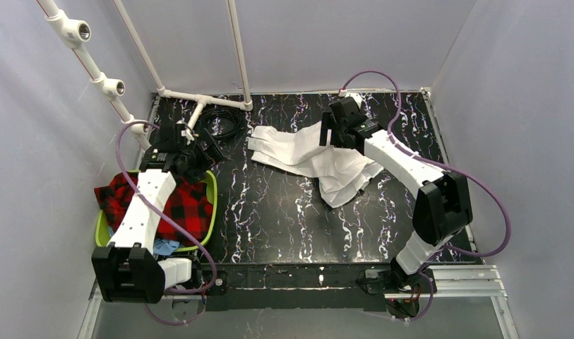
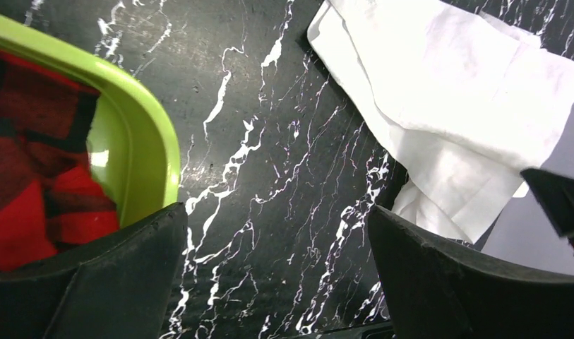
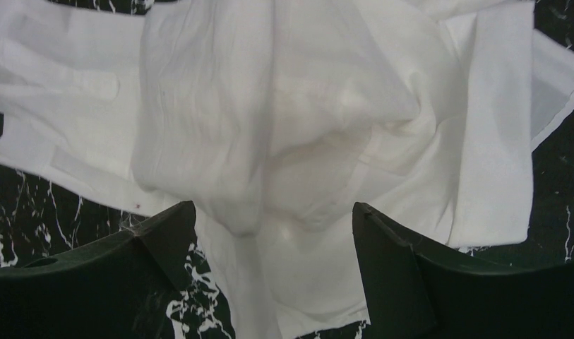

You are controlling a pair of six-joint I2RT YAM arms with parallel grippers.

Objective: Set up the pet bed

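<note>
Your green pet bed [image 1: 212, 186]: plaid blanket [image 1: 185, 205] inside; white sheet [image 1: 308, 157] right of it, not yet laid; left claw [image 2: 277, 219], right claw [image 3: 273, 212] apart.

The left arm [image 1: 139, 212] and the right arm [image 1: 404, 161] share one build: smooth white shells on the long links, boxy black housings at the joints, the bulkiest black block nearest each base; a purple cable [image 1: 117, 152] loops along the left arm; a second purple cable [image 1: 507, 215] arcs wide off the right; the left gripper [image 2: 277, 226] and the right gripper [image 3: 270, 219] have thick matte black fingers with wedge-shaped tips.
</note>
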